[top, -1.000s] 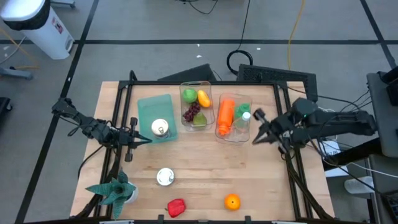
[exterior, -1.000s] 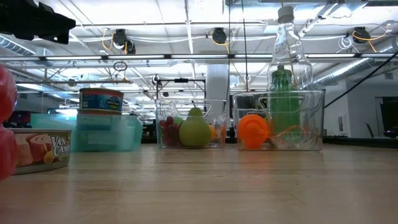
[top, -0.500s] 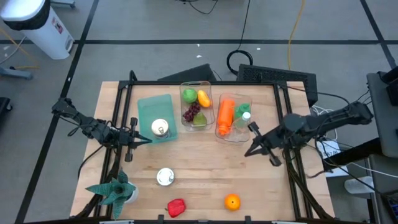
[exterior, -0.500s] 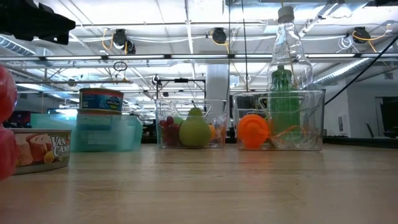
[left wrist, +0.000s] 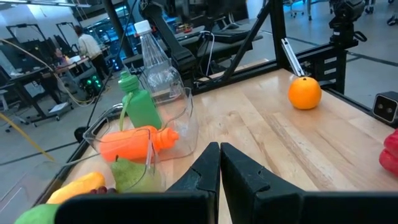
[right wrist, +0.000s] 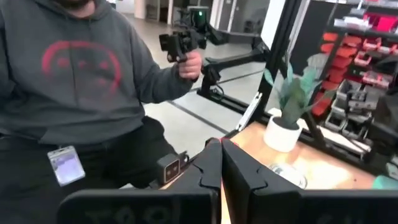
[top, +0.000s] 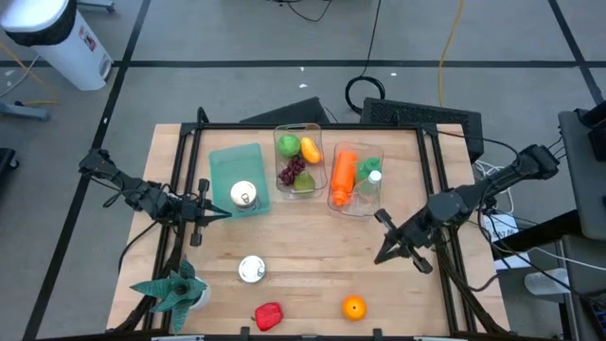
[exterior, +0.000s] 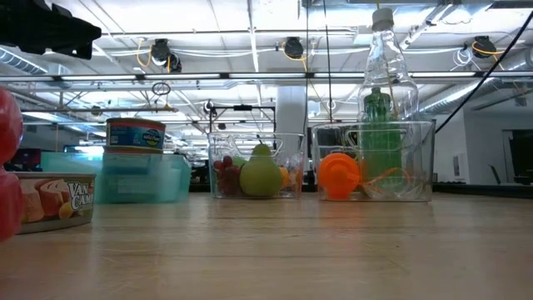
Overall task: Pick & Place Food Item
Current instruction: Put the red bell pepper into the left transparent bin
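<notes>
On the wooden table, an orange and a red food item lie near the front edge. A tin can stands farther in. My right gripper is shut and empty, hovering above the table's right part, between the bottle bin and the orange. In its own view its shut fingers point toward the potted plant. My left gripper is shut and empty at the table's left, beside the teal container. From there its shut fingers face the orange.
A clear bin holds fruit and the bottle bin holds an orange, a green and a clear bottle. A second can stands on the teal container. The potted plant stands at the near left corner. A person in a grey hoodie sits beyond the table.
My right gripper has swung from beside the bottle bin toward the table's near edge and sunk a little, staying shut and empty. Nothing on the table has moved.
</notes>
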You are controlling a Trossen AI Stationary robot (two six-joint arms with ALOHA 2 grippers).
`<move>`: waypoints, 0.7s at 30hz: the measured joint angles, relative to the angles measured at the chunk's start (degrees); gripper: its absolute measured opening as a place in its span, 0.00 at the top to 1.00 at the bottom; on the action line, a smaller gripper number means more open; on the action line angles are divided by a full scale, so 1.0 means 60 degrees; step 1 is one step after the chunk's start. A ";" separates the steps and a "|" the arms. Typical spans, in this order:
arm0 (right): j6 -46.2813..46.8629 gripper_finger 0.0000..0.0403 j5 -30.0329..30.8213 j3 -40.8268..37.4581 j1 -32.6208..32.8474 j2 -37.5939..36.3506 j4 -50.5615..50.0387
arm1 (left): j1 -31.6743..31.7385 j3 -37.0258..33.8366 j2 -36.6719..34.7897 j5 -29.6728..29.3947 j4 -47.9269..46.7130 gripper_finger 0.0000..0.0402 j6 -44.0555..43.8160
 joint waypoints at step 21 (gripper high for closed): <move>-0.0398 1.00 0.0029 0.0011 0.1128 0.1676 0.0545 | 0.0002 0.0000 0.0000 -0.0217 0.0028 0.94 -0.0111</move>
